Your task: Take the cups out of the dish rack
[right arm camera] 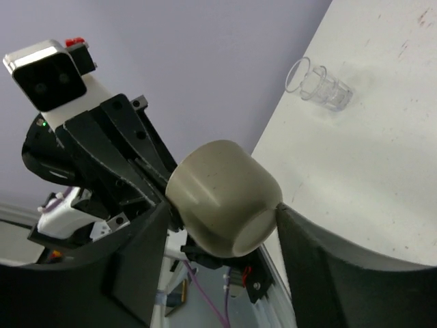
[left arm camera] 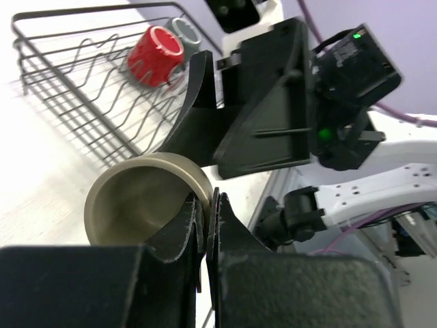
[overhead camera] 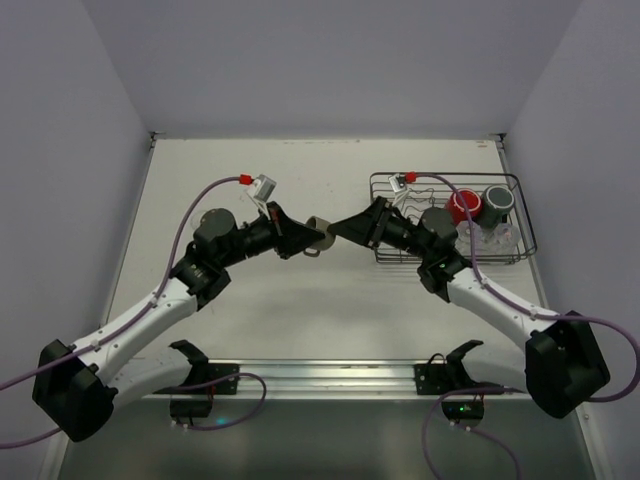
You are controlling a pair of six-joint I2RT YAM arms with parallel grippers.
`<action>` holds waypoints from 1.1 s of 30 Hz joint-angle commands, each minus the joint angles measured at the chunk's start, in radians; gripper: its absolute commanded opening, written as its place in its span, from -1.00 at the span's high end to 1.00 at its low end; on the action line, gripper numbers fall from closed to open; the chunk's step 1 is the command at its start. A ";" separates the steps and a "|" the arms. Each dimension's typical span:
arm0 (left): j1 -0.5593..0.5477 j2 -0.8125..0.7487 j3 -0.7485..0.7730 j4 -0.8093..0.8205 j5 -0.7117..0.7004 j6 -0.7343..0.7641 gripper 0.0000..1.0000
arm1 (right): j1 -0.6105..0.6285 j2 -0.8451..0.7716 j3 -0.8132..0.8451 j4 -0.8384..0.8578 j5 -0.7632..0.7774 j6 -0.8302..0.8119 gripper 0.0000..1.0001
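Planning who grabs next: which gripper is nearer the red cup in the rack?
Right. Both meet at the olive-tan mug outside the dish rack: the right gripper on the mug's rack side, the left gripper beyond it, farther from the red cup.

The right gripper point(right arm camera: 222, 208) has two black fingers point(right arm camera: 136, 273) low in the view. A tan mug point(right arm camera: 225, 198) sits between them in the air. One finger touches each side of the mug. The mug's round bottom faces the camera. Behind the mug, on the left, is the left gripper point(right arm camera: 160, 184). It is black, with a small grey camera point(right arm camera: 51, 72) on top. Its tips reach the far edge of the mug. Up on the right, a clear cup point(right arm camera: 319, 85) stands upright on the white table point(right arm camera: 382, 171). The wall point(right arm camera: 205, 55) behind is purple.
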 commanded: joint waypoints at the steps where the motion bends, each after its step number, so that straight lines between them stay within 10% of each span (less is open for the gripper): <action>1: -0.007 -0.038 0.045 -0.065 -0.098 0.072 1.00 | 0.007 -0.010 0.000 0.093 -0.043 0.009 -0.40; 3: -0.007 -0.058 0.088 -0.250 -0.246 0.122 1.00 | 0.009 -0.036 -0.009 0.070 -0.036 -0.017 -0.76; 11: -0.006 0.046 0.191 -0.919 -0.796 0.242 1.00 | 0.009 -0.182 0.006 -0.311 0.121 -0.258 -0.98; 33: 0.249 0.247 -0.048 -0.776 -0.969 0.067 1.00 | 0.010 -0.374 -0.100 -0.532 0.210 -0.455 -0.98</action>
